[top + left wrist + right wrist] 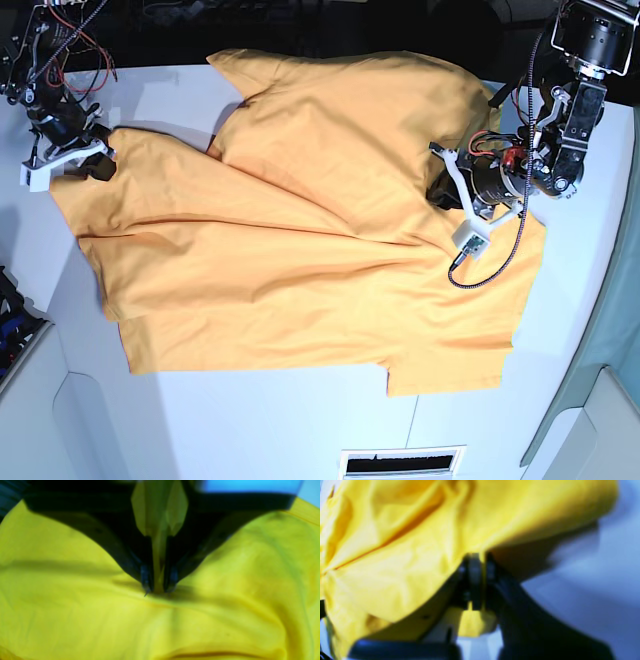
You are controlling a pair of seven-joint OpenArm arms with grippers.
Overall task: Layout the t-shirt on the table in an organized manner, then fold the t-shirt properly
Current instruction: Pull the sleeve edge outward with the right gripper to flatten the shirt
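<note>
With both our grippers, left [159, 586] and right [477, 566], pinched tight on folds of the shirt [300, 250] sprawled rumpled across the table [250, 430], we risk bunching it further if one thin pinch slips while we pull.

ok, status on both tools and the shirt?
Left tool shut on t-shirt. Right tool shut on its edge. Shirt spread but rumpled on table. Nothing in the way.
</note>
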